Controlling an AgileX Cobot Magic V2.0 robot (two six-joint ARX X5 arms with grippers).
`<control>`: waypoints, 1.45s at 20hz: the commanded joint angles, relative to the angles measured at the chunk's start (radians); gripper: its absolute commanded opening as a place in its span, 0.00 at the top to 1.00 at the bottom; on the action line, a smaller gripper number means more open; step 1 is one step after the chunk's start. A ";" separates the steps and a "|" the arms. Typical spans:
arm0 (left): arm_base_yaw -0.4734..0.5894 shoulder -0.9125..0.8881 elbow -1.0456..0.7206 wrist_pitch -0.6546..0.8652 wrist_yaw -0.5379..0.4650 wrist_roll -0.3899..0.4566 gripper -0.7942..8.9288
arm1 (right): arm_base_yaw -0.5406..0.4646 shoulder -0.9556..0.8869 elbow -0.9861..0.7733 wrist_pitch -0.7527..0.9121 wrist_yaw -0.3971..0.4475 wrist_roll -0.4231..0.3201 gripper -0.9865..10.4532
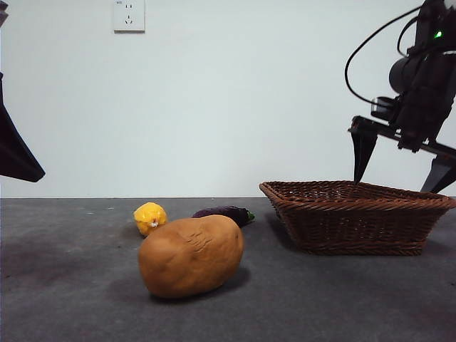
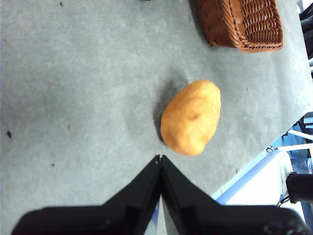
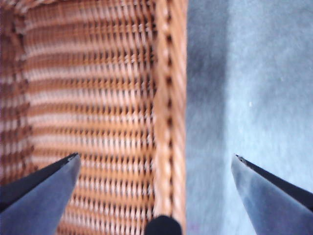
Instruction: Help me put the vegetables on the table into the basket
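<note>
The large orange-brown potato [image 1: 191, 256] lies on the dark grey table [image 1: 71, 285], left of the brown wicker basket [image 1: 356, 217]. The small bumpy yellow vegetable [image 1: 150, 218] and the dark purple eggplant [image 1: 226, 213] lie just behind the potato. My right gripper [image 1: 392, 185] hangs open and empty above the basket. In the right wrist view [image 3: 156, 156] its jaws straddle the basket's rim [image 3: 168, 98]. My left gripper [image 2: 159, 157] is shut and empty, off the table, with the potato [image 2: 191, 117] a little ahead of it. The basket's inside looks empty.
The left arm shows as a dark shape [image 1: 14, 153] at the front view's left edge. A wall socket [image 1: 129, 16] sits on the white wall behind. The left wrist view shows the basket's corner [image 2: 242, 24] and the table's edge [image 2: 254, 166] near the potato.
</note>
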 commanded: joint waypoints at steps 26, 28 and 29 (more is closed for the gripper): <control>-0.075 0.819 1.010 -0.548 -0.516 0.138 0.39 | -0.002 -0.272 0.052 -0.233 0.002 -0.132 0.92; -0.099 0.903 1.102 -0.583 -0.573 0.138 0.39 | -0.002 -0.331 0.052 -0.275 0.028 -0.145 0.92; -0.109 0.944 1.147 -0.599 -0.590 0.132 0.39 | -0.002 -0.359 0.052 -0.297 0.035 -0.158 0.92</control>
